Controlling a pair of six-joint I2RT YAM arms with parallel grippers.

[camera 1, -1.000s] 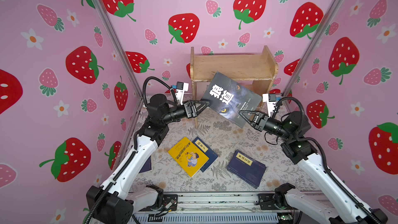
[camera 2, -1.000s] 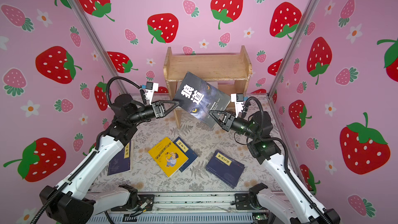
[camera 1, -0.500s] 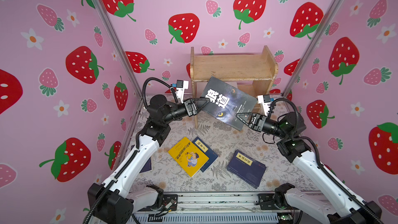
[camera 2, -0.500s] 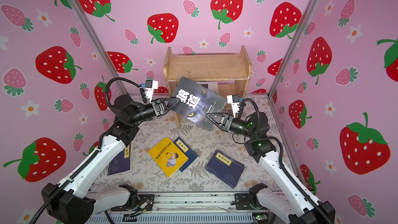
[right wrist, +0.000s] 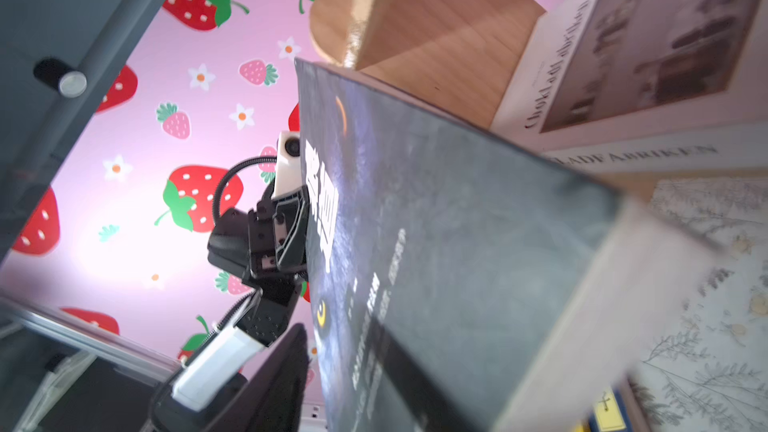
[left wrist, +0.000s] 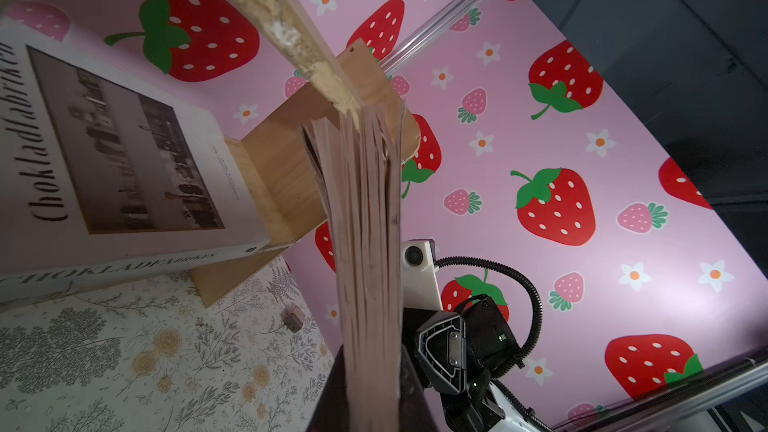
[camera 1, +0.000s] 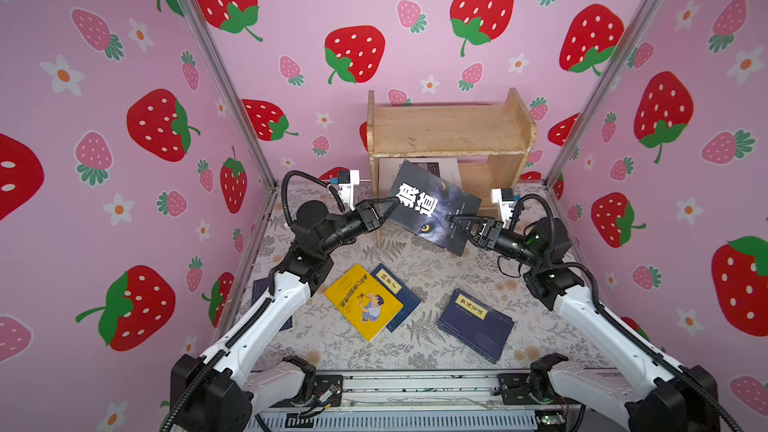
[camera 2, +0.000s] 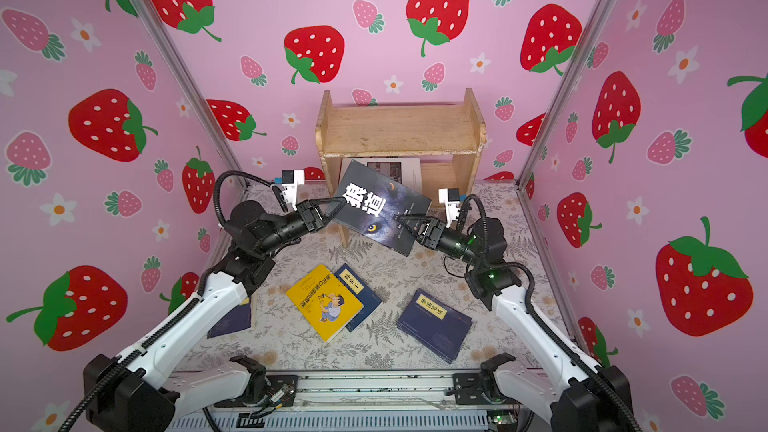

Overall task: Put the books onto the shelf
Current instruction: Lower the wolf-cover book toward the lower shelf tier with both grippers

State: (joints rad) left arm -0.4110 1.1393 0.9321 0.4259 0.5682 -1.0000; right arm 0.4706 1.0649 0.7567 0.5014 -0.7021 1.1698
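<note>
Wolf-face book [camera 1: 432, 209] aslant before shelf [camera 1: 449, 130], white book [camera 1: 451, 169] on lower tier behind.

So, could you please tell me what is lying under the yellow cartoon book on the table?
A navy book with a yellow title label lies under the yellow cartoon book, its right side sticking out. Its remainder is covered, as is anything else beneath.

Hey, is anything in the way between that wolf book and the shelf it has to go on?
Partly. The white Chokladfabriken book already lies in the lower tier of the shelf, right behind the wolf book, taking up that tier's left part in both top views. The top tier shows nothing on it, and nothing visible blocks the way there.
</note>
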